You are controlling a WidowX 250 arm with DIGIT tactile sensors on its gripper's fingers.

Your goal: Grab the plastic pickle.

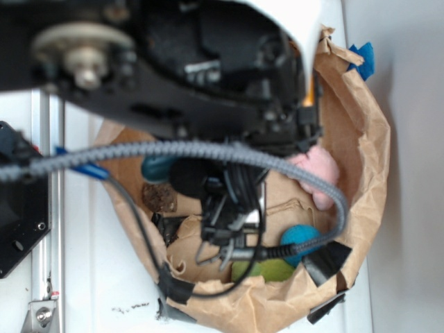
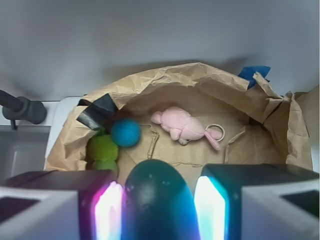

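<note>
Wrist view: plastic pickle (image 2: pixel 159 197) sitting right between the two lit fingers (image 2: pixel 107 212) of the end effector (image 2: pixel 159 215), rounded end poking toward the far side. Looks bracketed on both sides, pads at or very near the glossy skin. Cannot tell whether actually clenched or just straddling; no visible gap, but the glow washes out the contact line.

Exterior view: mostly blocked by arm and cables. Only a sliver of teal pickle (image 1: pixel 156 168) visible at the left inside the brown paper bag (image 1: pixel 361 139), end effector itself buried behind wiring.

Rest of the bag floor, wrist view: blue fuzzy ball (image 2: pixel 125 132) and lumpy yellow-green toy (image 2: pixel 102 150) off to the left, touching or nearly so; pink plush bunny (image 2: pixel 182 126) further back near centre, well clear of the pickle. Black tape patch (image 2: pixel 97 112) on the left bag wall.

Judgement on the step: closing or confirming grip.
- Smooth capsule, likely to squirt out lengthwise if pinched near the rounded tip. Better to grip on the straight middle section.
- Close slowly, keep the pickle centred between pads.
- Lift straight up; bag walls high and crumpled all round, so no sideways drag before clearing the rim.
- Watch the green toy just beyond the tip of the left finger: could snag on lift.
</note>
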